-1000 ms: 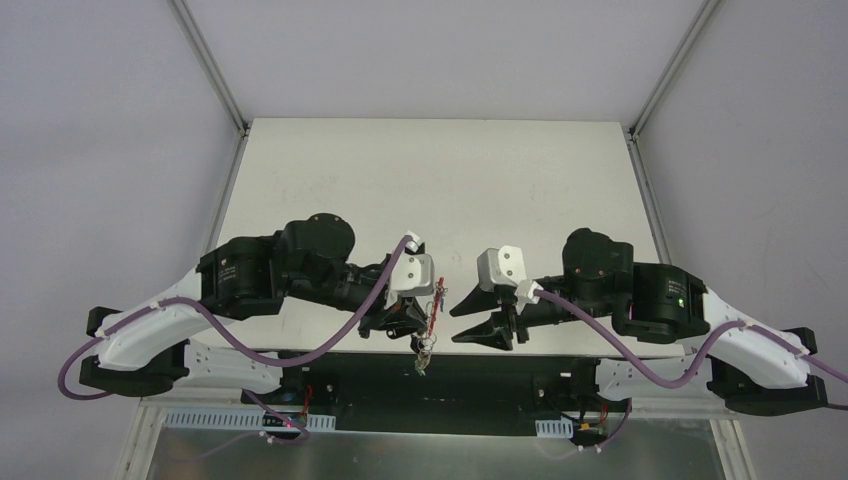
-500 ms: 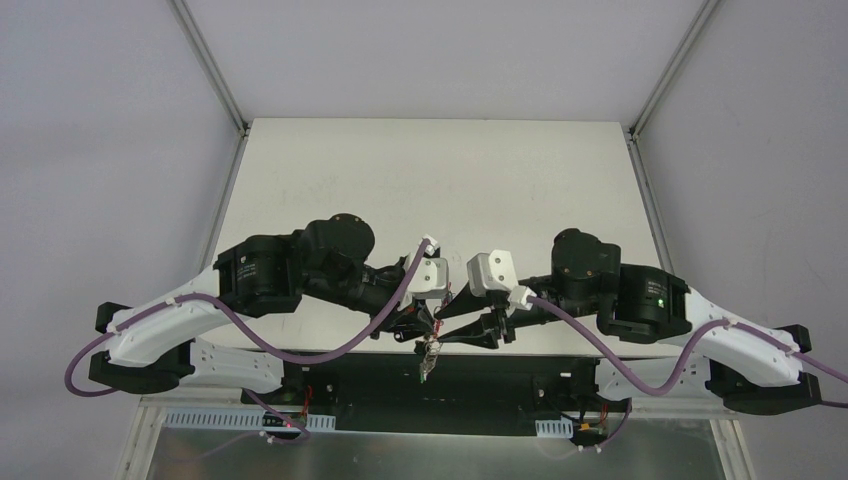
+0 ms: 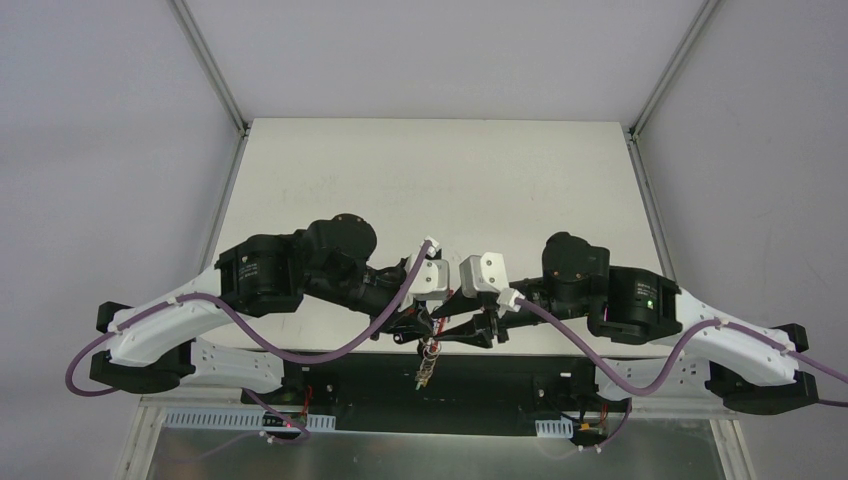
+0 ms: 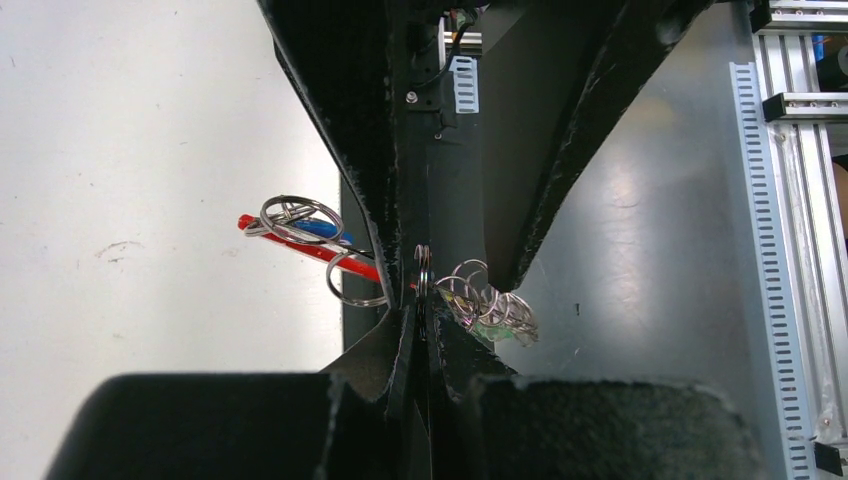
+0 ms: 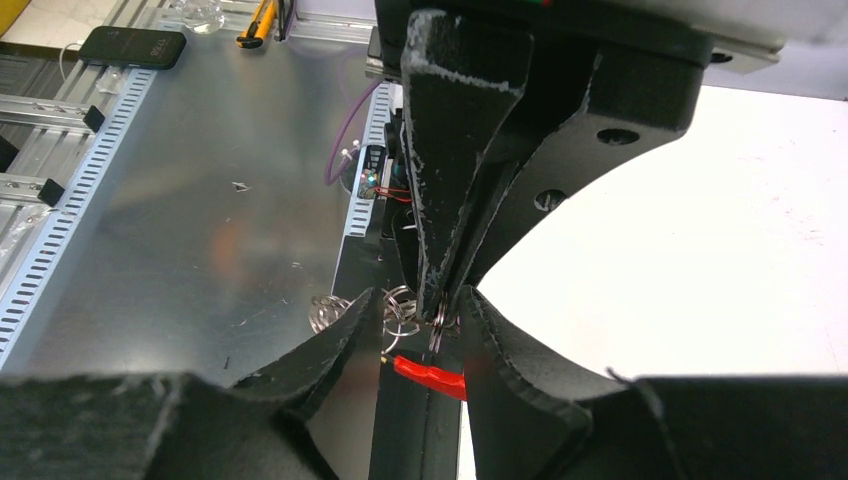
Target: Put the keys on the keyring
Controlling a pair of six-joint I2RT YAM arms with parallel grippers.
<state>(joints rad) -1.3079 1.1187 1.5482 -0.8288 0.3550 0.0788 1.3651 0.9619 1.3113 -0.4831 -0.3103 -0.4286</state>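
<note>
The keyring (image 4: 350, 263) is showing glossy red plastic and shiny metal; the right gripper's fingers (image 4: 560, 150) beside it are looking rough, matt.

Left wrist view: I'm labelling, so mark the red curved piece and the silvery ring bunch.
Red curved piece (image 4: 312, 250), left wrist view, mid-length.
Silvery metal ring bunch (image 4: 492, 306), left wrist view, cluster centre.

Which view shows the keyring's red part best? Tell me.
Left wrist: the red part shows nearly full length against the pale table. Right wrist catches only a short end of it. In the top view it is too small to make out.
</note>
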